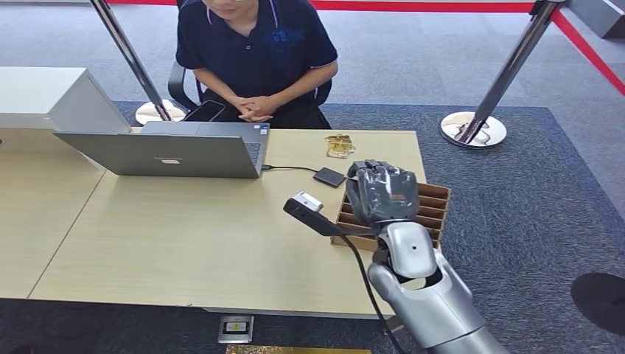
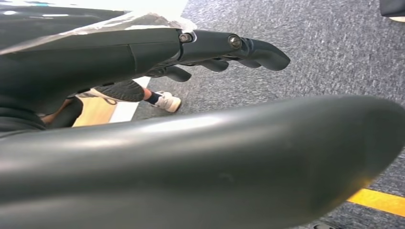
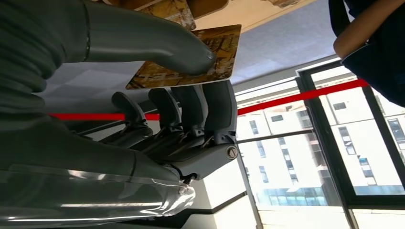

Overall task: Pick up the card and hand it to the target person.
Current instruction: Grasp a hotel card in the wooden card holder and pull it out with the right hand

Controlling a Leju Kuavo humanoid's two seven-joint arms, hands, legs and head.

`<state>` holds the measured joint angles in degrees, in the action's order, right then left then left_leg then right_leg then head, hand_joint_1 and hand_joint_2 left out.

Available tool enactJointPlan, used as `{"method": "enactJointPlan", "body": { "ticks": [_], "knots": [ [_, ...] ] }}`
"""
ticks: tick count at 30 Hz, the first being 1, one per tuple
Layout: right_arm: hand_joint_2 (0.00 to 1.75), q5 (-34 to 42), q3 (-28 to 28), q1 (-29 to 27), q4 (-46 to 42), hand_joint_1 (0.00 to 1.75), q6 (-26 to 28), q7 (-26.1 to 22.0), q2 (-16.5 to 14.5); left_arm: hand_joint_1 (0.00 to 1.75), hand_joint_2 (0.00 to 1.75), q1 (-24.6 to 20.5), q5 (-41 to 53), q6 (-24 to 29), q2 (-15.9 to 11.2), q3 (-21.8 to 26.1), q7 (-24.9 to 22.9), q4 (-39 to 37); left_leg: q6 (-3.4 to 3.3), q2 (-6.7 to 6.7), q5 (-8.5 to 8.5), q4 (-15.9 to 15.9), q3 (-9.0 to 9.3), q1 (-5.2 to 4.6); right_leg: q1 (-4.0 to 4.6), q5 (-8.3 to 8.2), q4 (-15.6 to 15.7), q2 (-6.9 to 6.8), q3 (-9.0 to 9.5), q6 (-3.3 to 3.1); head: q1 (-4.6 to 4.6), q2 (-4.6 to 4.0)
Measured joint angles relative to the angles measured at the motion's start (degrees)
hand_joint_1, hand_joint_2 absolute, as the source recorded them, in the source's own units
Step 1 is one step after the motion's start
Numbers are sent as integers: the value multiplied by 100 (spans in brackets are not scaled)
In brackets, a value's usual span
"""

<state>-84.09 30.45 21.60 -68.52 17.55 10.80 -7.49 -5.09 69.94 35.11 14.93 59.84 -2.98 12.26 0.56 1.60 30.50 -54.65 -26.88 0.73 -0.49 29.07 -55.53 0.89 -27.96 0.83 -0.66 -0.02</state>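
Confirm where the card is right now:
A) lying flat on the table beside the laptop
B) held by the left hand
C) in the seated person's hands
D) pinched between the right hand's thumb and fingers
D: the right wrist view shows the card pressed between the right hand's thumb and fingers; the person's hands are clasped with nothing in them.
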Motion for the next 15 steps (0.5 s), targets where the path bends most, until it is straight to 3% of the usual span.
{"method": "enactJointPlan", "body": {
  "ticks": [6,15],
  "knots": [
    [175,272,50,378,205,139,-4,22,-14,0,0,-4,13,3,4,1,3,0,0,0,-2,-1,1,0,0,-2,-1,0,1,-1,-1,0],
    [175,328,-3,1367,1434,135,157,152,-232,0,0,-11,-2,21,26,-2,22,0,1,-1,-7,-2,1,0,0,-6,-4,0,-1,-3,1,0]
  ]
}}
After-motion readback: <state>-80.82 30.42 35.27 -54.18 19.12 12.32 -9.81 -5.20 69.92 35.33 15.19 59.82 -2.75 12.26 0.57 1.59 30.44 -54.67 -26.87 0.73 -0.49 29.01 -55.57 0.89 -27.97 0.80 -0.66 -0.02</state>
